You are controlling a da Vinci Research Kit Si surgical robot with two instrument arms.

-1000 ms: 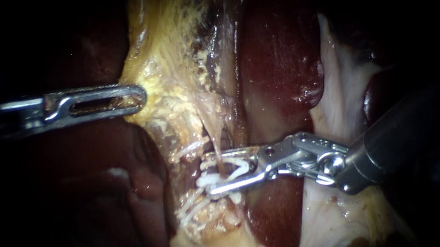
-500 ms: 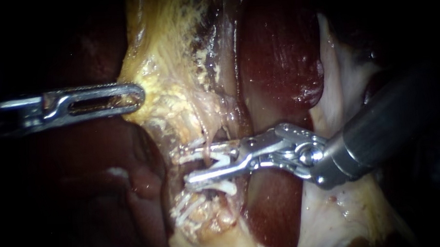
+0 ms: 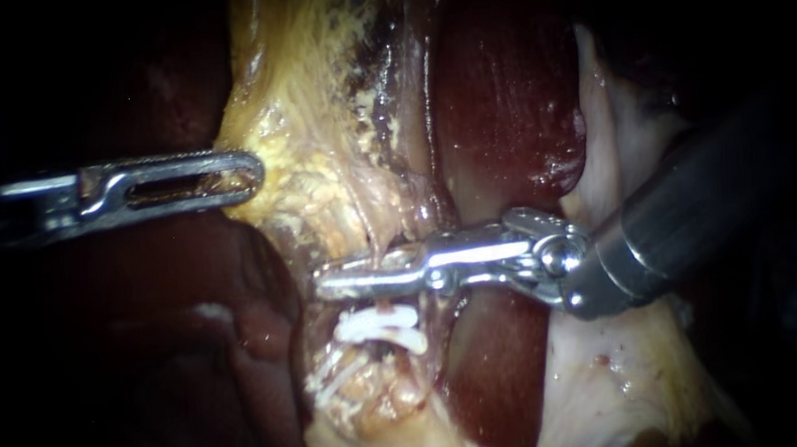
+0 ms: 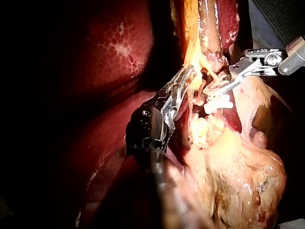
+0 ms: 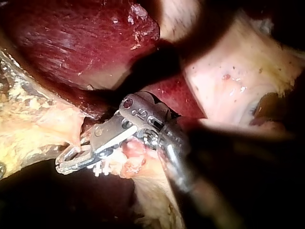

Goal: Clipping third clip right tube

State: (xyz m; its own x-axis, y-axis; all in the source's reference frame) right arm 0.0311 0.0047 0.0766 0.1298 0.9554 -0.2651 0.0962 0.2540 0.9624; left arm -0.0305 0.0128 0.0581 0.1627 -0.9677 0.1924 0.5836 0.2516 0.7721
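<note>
Dark red liver (image 3: 500,96) fills the back of the field. Beside it lies yellow tissue (image 3: 298,121). The left instrument (image 3: 248,177) holds its edge, tool closed on it. Right instrument (image 3: 330,283): tool clamped across the tube (image 3: 383,250), one jaw on each side, both touching. The tube runs down out of the yellow tissue. White clips (image 3: 380,326) sit on it just below the jaws.
</note>
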